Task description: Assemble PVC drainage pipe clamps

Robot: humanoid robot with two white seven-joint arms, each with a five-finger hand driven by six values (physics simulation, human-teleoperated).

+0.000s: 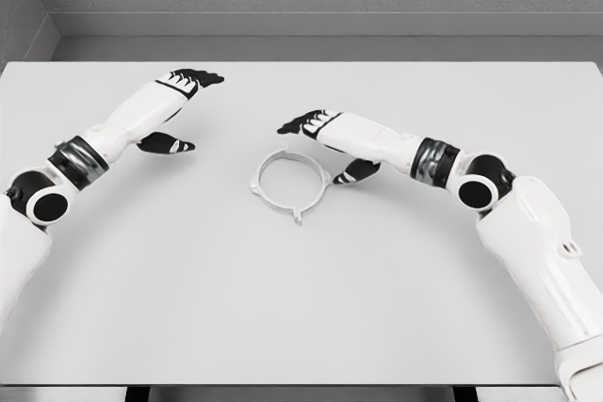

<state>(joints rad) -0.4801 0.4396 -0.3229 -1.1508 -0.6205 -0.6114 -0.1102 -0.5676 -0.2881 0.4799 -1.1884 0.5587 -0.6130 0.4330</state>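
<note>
Grey walls back my pale grey table (396, 308); the thin white plastic ring clamp (289, 183) lies flat near its centre. My right hand (325, 134) hovers at its two o'clock, fingers spread, holding nothing; my left hand (179, 101) waits open at ten o'clock. It looks light, stiff, slippery; I'd pinch the rim.

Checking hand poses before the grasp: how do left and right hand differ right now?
The right hand hovers right at the pipe clamp ring, above its upper rim; the left hand is well off to the ring's left. The right hand's fingers point toward the picture's left, the left hand's toward the right. Both hands are open, thumbs spread, holding nothing, over the white table.
</note>
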